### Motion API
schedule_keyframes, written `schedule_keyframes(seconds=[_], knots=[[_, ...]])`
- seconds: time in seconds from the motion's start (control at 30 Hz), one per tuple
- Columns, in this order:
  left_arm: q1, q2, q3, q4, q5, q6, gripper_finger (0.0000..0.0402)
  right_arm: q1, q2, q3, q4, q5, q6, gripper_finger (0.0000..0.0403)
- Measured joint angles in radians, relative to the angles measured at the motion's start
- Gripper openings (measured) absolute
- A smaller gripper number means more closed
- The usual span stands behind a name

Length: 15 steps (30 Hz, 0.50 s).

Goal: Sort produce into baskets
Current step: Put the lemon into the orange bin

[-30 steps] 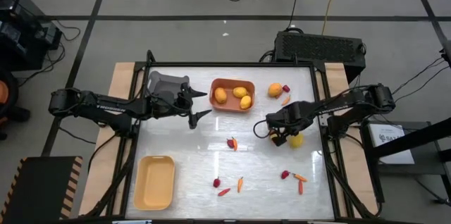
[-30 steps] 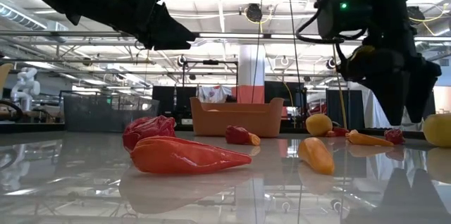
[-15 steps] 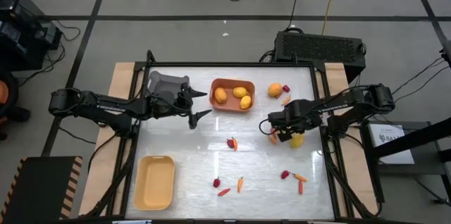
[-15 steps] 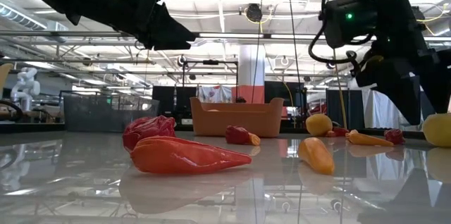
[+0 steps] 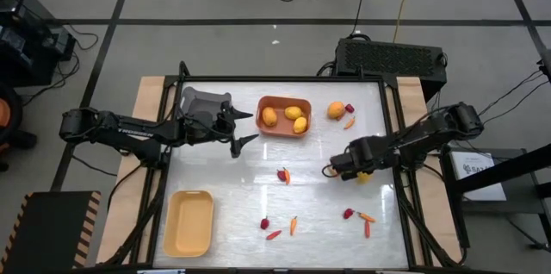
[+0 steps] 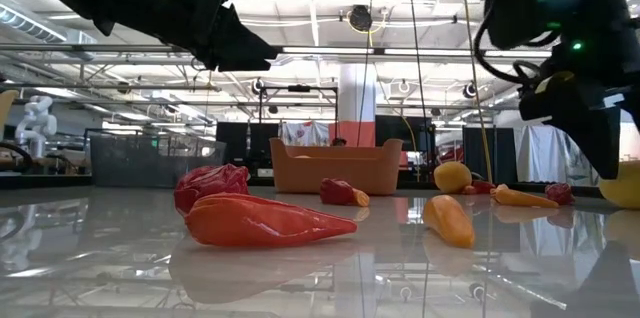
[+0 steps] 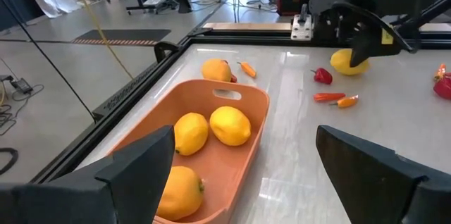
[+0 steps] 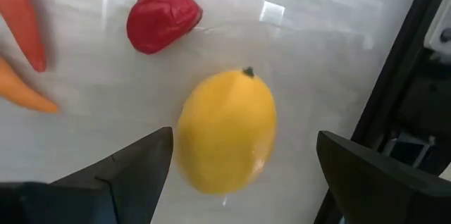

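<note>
A yellow fruit (image 8: 225,129) lies on the table near the right edge and shows in the high view (image 5: 362,176). My right gripper (image 8: 243,139) hangs open over it with a finger on either side, touching nothing (image 5: 353,169). My left gripper (image 5: 242,133) hangs open and empty just left of the orange basket (image 5: 284,127), which holds three yellow fruits (image 7: 211,125). The grey basket (image 5: 205,103) stands at the far left and the pale yellow basket (image 5: 189,222) at the near left.
A yellow fruit (image 5: 336,110), a red pepper (image 5: 349,108) and an orange pepper (image 5: 349,122) lie right of the orange basket. Groups of red and orange peppers lie mid-table (image 5: 283,174), near the front (image 5: 274,229) and at the near right (image 5: 362,219).
My right gripper has moved toward the table's right edge and a little toward the near edge, ending over the yellow fruit. The fruit has stayed in place.
</note>
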Motion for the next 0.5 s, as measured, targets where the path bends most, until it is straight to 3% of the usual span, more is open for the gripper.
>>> schedule_keyframes(seconds=[0.27, 0.5], knots=[[0.000, 0.000, 0.000, 0.000, 0.000, -0.001, 0.0352, 0.096, 0.000, -0.047, 0.124, 0.030, 0.104, 0.0341], [0.000, 0.000, 0.000, 0.000, 0.000, -0.008, 0.0352, 0.102, 0.000, -0.100, 0.138, 0.089, 0.137, 0.0341]])
